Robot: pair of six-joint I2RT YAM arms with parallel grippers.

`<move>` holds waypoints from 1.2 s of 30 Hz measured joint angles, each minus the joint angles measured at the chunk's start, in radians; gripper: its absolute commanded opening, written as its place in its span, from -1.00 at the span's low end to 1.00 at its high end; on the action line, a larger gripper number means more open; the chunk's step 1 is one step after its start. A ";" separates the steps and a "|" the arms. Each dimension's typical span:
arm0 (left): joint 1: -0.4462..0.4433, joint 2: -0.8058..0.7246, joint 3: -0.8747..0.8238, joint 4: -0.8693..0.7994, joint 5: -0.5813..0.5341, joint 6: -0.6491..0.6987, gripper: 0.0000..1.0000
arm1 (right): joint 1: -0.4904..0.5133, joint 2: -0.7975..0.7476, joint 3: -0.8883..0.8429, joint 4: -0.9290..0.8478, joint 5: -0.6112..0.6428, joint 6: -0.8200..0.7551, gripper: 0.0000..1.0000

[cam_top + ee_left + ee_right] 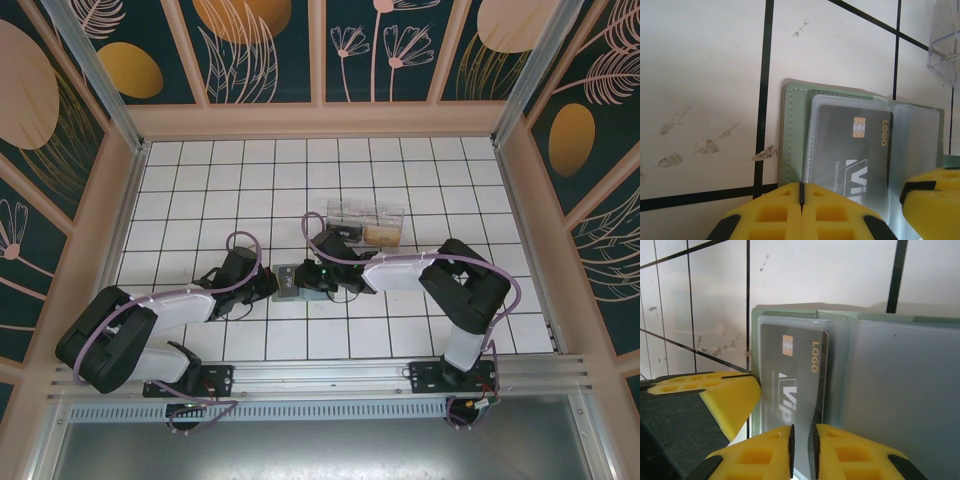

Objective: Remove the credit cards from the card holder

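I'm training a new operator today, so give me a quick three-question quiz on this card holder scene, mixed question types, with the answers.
1. True or false: the dark grey chip card lies loose on the white tiled table, clear of the soft grey-green bifold card holder.
2. Which word is printed in gold on that card? A) LOGO B) BANK C) DEBIT
3. In the top view, what stands just beyond the card holder?
Key: 1 false, it sits inside the holder's clear sleeve; 2 A; 3 a clear plastic box.
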 measured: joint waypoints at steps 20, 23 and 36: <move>0.005 0.016 0.000 0.025 0.019 0.000 -1.00 | -0.026 0.035 0.000 0.005 -0.029 0.011 -0.73; 0.006 0.018 0.000 0.027 0.021 0.000 -1.00 | -0.029 0.045 0.006 0.006 -0.039 0.018 -0.70; 0.006 0.021 -0.002 0.035 0.024 -0.001 -1.00 | -0.034 0.057 0.008 0.032 -0.073 0.029 -0.76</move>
